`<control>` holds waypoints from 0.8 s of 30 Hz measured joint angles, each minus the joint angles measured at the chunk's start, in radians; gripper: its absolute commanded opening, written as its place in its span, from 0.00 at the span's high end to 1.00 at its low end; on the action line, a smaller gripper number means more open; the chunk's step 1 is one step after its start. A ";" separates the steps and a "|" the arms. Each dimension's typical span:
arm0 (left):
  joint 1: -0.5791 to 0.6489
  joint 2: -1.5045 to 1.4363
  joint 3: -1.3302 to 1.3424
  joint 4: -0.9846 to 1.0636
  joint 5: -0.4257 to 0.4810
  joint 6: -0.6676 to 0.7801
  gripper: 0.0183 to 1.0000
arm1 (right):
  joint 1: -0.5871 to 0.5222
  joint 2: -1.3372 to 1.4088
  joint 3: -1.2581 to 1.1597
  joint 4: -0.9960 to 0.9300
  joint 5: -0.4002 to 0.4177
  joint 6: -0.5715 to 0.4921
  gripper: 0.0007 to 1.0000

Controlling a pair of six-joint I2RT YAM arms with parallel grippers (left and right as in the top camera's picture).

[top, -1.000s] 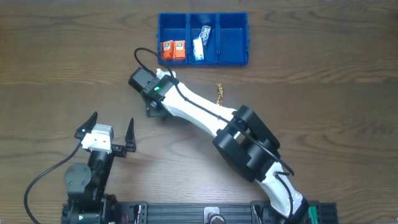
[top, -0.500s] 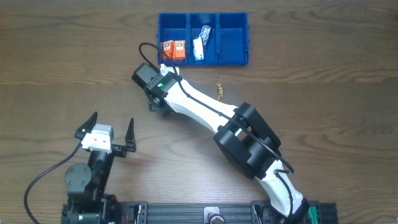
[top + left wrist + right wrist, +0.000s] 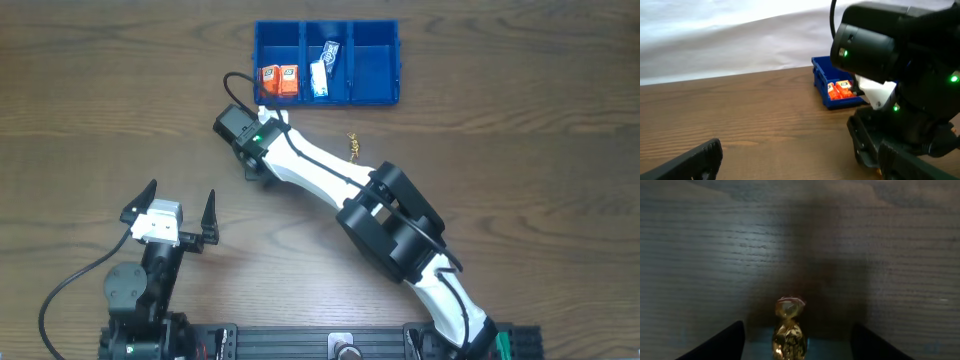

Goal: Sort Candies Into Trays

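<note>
- Top view, done: the blue tray [image 3: 327, 101] sits at the far side of the table [image 3: 520, 200]. The compartment at the view's left end holds two orange candies [image 3: 279, 82]. The middle one holds two blue-and-white packets [image 3: 324, 67], and the third has no candy in it. I judge four pieces sorted.
- Top view, outstanding: a loose gold candy [image 3: 353, 147] lies on the table just short of the tray, apart from both arms. The right arm [image 3: 320, 175] reaches across the middle, its wrist low near the tray's left corner. The left hand [image 3: 181, 195] sits well away by its own base, fingers spread wide and holding nothing.
- Top view, writing: the print on the orange candies and the packets is too small to read.
- Left wrist view: the tray's [image 3: 821, 80] end compartment shows the orange candies [image 3: 840, 90]. The right arm's [image 3: 900, 75] dark housing, with green indicator lights [image 3: 844, 52], stands in front. No label on it is legible.
- Right wrist view: the right hand [image 3: 797, 330] is released, its fingers set apart. A gold-wrapped candy [image 3: 788, 330] sits between them with a gap on either side. I judge the pick not yet made.
- Right wrist view, remaining: this piece and the loose one are left to place, probably in the unfilled compartment. The wrapper shows no writing.
</note>
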 measured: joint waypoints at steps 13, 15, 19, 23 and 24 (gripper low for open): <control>0.000 0.000 0.000 0.000 0.000 0.000 0.00 | 0.000 0.006 0.000 0.003 0.002 -0.001 0.64; 0.000 0.000 0.000 0.000 0.000 0.000 0.00 | 0.000 0.006 0.000 0.003 0.002 -0.002 0.67; 0.000 0.000 0.000 0.000 0.000 0.000 0.00 | 0.000 0.006 0.000 0.003 0.002 -0.002 0.75; 0.000 0.000 0.000 0.000 0.000 0.000 0.01 | 0.000 0.006 0.000 0.002 0.003 -0.003 0.77; 0.000 0.000 0.000 0.000 0.000 0.000 0.01 | 0.000 0.006 0.000 0.002 0.003 -0.003 0.77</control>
